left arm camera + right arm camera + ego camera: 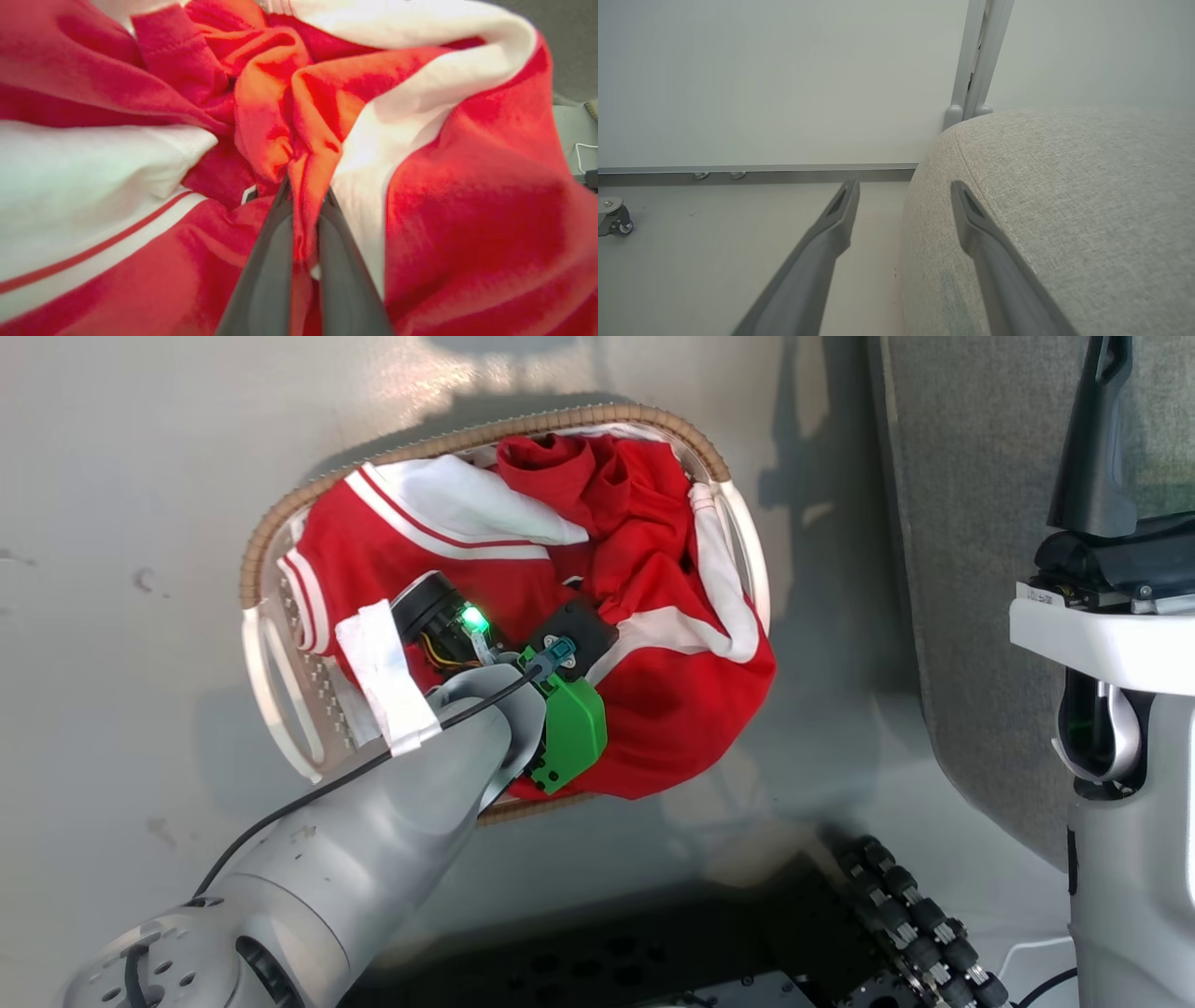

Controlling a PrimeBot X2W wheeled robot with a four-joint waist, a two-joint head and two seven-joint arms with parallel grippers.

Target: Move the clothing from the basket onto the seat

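Basket (523,429): oval, cream perforated walls, brown woven rim, sitting upright.
Clothing (672,709): bright red, broad white bands, thin striped trim; crumpled, heaped in the basket and bulging over its near-right rim, one red fold pinched in the left gripper (306,196).
Seat (1064,186): grey woven cushion, rounded edge, stitched seam, off to the basket's right, not touching.

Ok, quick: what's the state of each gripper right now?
Left gripper: closed on a fold of the bright red soft fabric garment with white bands.
Right gripper: open, holding nothing.
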